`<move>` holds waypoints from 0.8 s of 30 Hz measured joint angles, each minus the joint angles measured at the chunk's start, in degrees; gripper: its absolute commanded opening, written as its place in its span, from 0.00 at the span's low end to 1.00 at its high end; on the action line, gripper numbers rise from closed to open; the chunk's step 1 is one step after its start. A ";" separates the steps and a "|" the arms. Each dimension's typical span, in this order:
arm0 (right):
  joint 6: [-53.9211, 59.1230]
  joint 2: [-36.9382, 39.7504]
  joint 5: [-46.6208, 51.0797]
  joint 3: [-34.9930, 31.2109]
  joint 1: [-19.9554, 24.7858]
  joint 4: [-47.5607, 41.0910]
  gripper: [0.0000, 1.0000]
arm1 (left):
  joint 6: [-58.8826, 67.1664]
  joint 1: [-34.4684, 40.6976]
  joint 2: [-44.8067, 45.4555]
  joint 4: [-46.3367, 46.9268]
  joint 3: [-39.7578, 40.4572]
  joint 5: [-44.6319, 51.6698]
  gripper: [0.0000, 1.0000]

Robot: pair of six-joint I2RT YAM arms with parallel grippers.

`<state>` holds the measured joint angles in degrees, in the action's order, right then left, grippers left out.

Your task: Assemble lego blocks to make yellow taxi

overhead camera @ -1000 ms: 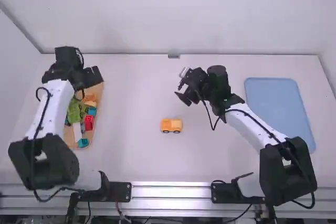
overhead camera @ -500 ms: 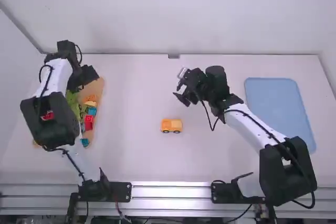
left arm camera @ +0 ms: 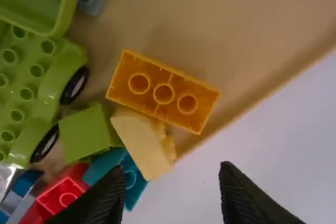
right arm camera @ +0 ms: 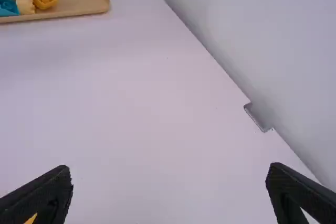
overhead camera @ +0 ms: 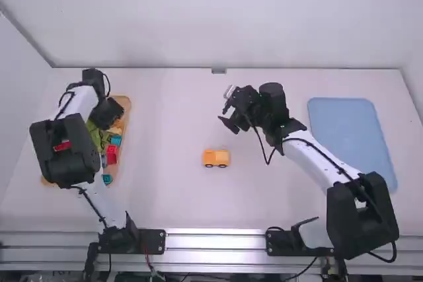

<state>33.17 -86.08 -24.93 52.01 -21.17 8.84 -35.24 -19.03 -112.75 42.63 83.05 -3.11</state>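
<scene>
Over the wooden tray point(overhead camera: 125, 123) at the left hangs my left gripper point(overhead camera: 107, 114). In the left wrist view the left gripper point(left arm camera: 170, 190) is open, with an upturned orange-yellow brick point(left arm camera: 163, 92) lying in the tray beyond its fingers. A pale yellow sloped block point(left arm camera: 142, 142) touches that brick. The small yellow-orange vehicle point(overhead camera: 216, 158) stands on its wheels at the middle of the table. My right gripper point(overhead camera: 229, 123) is farther from the camera than the vehicle, above bare table. The right wrist view shows the right gripper point(right arm camera: 168, 187) wide open and holding nothing.
Green wheeled pieces point(left arm camera: 26, 95), a lime block point(left arm camera: 86, 132), a teal block point(left arm camera: 123, 174) and a red block point(left arm camera: 63, 195) crowd the tray beside the yellow pieces. A blue tray point(overhead camera: 350, 138) lies at the right of the table, beside the right arm.
Over the tray, the left arm first folded back and its gripper then shifted slightly toward the camera. The right arm has barely moved, and the vehicle is where it was.
</scene>
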 measured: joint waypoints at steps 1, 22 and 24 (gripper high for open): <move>0.00 0.00 0.00 0.00 0.00 -0.02 0.98 | -0.79 0.00 0.00 -0.57 -1.01 -0.13 0.45; -1.31 0.00 -0.02 0.00 0.00 -0.07 0.98 | -4.04 0.02 0.00 -11.23 -9.99 -0.17 0.29; -1.36 0.00 -0.02 0.00 0.00 -0.07 0.99 | -4.04 0.02 0.00 -12.31 -10.78 -0.15 0.31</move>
<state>31.81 -86.08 -24.95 52.01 -21.17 8.78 -39.29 -19.00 -112.75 30.33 72.27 -3.27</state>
